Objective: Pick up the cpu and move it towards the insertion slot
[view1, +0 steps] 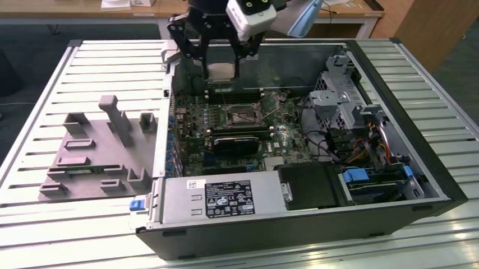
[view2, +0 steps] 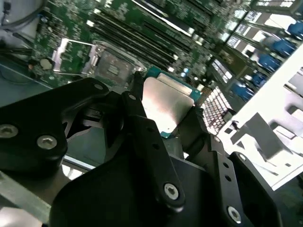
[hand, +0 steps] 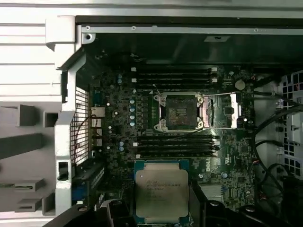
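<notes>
While the gripper (view1: 222, 70) hangs above the open computer case (view1: 419, 168), its jaws pinch the cpu (hand: 162, 192) by two opposite edges, silver lid showing in both wrist views. In the first wrist view the chip sits near but apart from the insertion slot (hand: 179, 111), with the memory slots (hand: 175, 145) between them. Such a thin edge grip could slip, I judge, and a tilted chip risks striking the socket's frame or its contacts.
</notes>
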`<control>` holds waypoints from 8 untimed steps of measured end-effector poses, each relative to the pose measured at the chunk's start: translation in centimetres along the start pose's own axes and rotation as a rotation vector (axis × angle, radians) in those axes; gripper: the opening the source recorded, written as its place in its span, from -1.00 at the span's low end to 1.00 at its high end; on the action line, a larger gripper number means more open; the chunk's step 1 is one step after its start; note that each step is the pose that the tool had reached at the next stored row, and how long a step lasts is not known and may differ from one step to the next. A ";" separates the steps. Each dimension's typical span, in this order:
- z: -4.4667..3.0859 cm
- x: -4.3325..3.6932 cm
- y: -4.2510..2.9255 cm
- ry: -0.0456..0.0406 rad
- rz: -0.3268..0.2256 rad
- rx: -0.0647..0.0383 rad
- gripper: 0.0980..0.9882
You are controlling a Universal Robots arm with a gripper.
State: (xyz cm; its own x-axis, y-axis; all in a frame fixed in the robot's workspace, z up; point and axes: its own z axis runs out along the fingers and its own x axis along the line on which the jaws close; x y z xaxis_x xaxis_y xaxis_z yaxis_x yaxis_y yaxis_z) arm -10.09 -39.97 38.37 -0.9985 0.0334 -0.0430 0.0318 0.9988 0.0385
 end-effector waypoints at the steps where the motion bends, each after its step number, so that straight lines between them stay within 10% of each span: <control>1: 0.02 -0.44 0.01 0.0002 0.000 0.000 0.00; 8: 0.16 -3.64 0.12 0.0016 0.000 0.000 0.00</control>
State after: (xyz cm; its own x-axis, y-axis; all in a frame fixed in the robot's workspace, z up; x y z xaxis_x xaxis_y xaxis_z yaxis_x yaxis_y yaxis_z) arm -6.44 -39.97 38.37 -0.9986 0.0335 -0.0414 0.0319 0.9988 0.0384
